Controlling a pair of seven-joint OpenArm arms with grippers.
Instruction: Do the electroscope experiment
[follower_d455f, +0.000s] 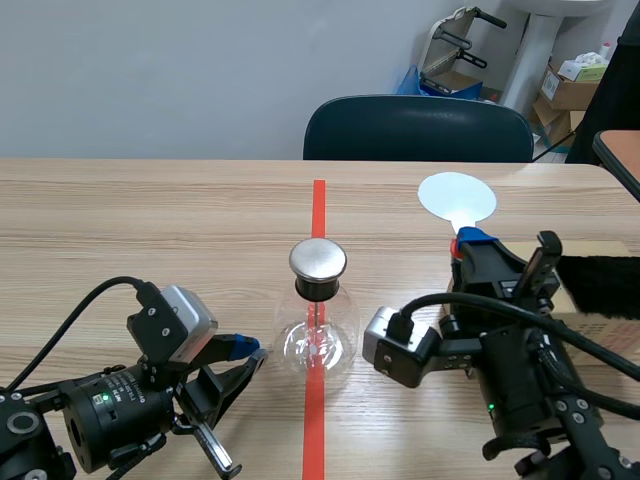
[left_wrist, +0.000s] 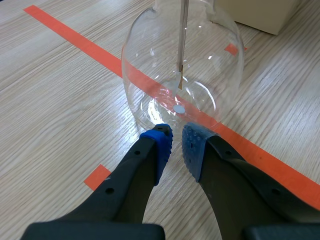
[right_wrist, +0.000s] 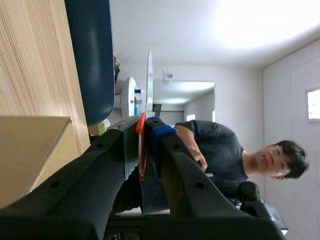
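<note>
Electroscope (follower_d455f: 318, 335): clear glass flask with metal cap (follower_d455f: 318, 260), upright at table (follower_d455f: 150, 220) centre, on orange-red tape line. Thin rod (left_wrist: 183, 35) hangs inside bulb.

Left gripper (follower_d455f: 245, 350) low on table, blue pads nearly together, only slim gap, nothing between them; tips just beside flask base.

Right gripper (follower_d455f: 470, 240) raised to right of flask, clamped on orange-red handle of white disc paddle (follower_d455f: 457, 197), disc uppermost.

Cardboard box (left_wrist: 260, 15) to right of flask. Dark chair (follower_d455f: 418, 128) beyond table.
</note>
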